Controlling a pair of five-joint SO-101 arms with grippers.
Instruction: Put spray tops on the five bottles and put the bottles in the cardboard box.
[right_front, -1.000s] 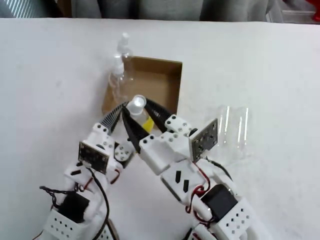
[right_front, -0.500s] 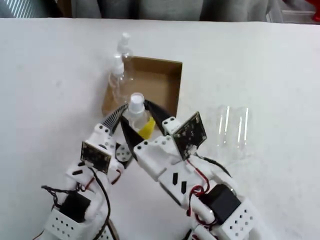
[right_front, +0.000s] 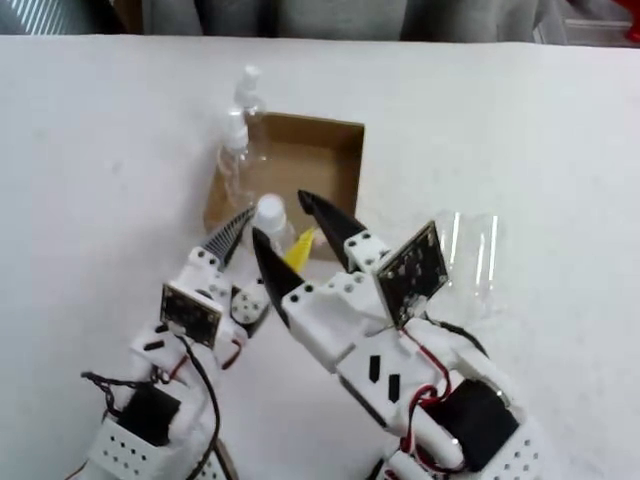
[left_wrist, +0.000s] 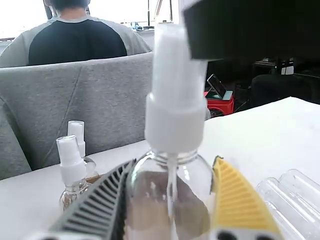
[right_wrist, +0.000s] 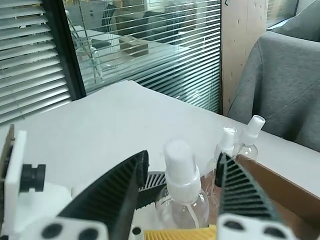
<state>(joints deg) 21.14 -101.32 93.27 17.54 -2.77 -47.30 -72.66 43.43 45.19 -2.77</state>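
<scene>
Left pincer (left_wrist: 167, 212) was closed on the spray bottle (left_wrist: 155, 175), held upright just beside the cardboard box (right_front: 345, 170), presumably so its spray top (left_wrist: 175, 115) could be fitted; right pincer (right_wrist: 182, 159) was spread wide about that top, gripping nothing.

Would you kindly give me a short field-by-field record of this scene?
Left gripper: shut on a bottle wearing a spray top
Right gripper: open, jaws flanking that spray top
Cardboard box: two capped bottles standing at its far-left corner
Table: two uncapped bottles lying right of the box
</scene>
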